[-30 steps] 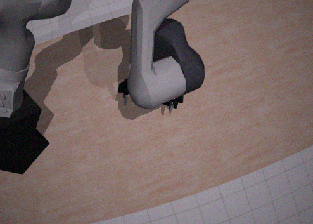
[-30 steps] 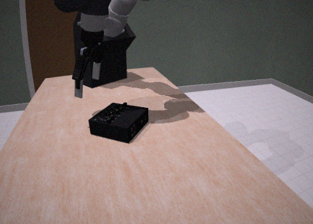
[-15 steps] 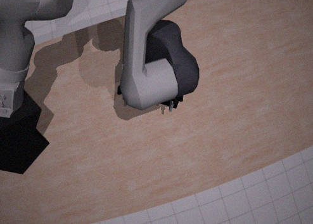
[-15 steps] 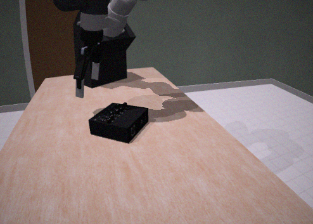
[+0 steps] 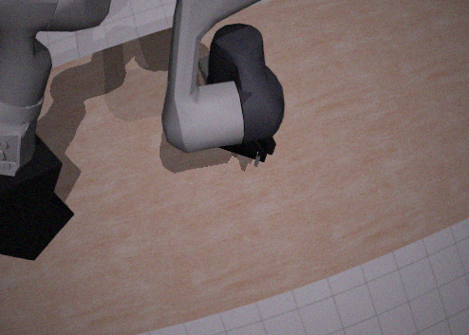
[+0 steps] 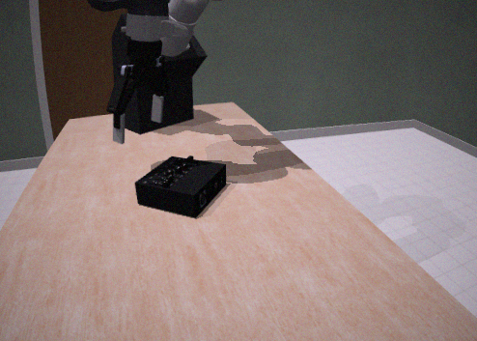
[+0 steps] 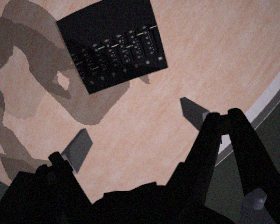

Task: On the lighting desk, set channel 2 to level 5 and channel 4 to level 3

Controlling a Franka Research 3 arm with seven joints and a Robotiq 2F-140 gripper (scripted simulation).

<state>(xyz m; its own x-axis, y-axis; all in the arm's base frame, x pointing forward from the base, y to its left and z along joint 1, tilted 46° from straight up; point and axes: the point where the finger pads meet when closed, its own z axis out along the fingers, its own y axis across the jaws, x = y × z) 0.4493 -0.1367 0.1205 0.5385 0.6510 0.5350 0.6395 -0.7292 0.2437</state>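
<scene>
The lighting desk (image 6: 181,190) (image 7: 113,37) is a small black box that stands on its feet near the middle of the wooden table (image 6: 241,272) (image 5: 332,102) (image 7: 219,35). In the wrist view its top shows a row of several faders with pale cap lines; their levels are too small to read. My gripper (image 6: 137,123) (image 7: 133,122) is open and empty. It hangs well above the table, behind and to the left of the desk in the exterior view, touching nothing. In the top view the arm hides the desk, and only one fingertip of the gripper (image 5: 257,158) shows.
The robot's black base (image 5: 24,215) (image 6: 169,94) stands at the table's far end, behind the gripper. The table's edges run along a tiled floor (image 6: 410,176). Arm shadows fall on the wood beside the desk.
</scene>
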